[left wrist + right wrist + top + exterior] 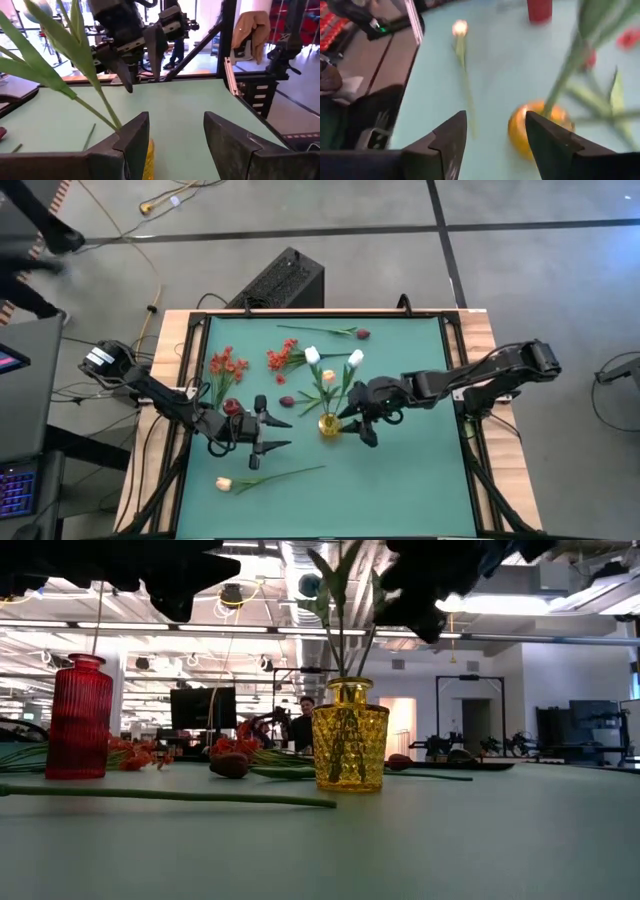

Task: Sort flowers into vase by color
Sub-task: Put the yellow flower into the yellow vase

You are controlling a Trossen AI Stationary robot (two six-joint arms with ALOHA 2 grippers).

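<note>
The right gripper [358, 423] hung with fingers spread, empty, just above the yellow faceted glass vase [329, 425] holding pale tulips [355, 359]. Pulling away carelessly could snag the stems and tip the vase. The left gripper [275, 432], fingers spread, waited beside the red ribbed vase [79, 717].

Tulip blooms [335, 570] cut off above.

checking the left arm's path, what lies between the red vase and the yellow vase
In the low view, between the red vase and the yellow vase lie red-orange blossoms and a dark maroon bud, with a long green stem across the front.
</note>
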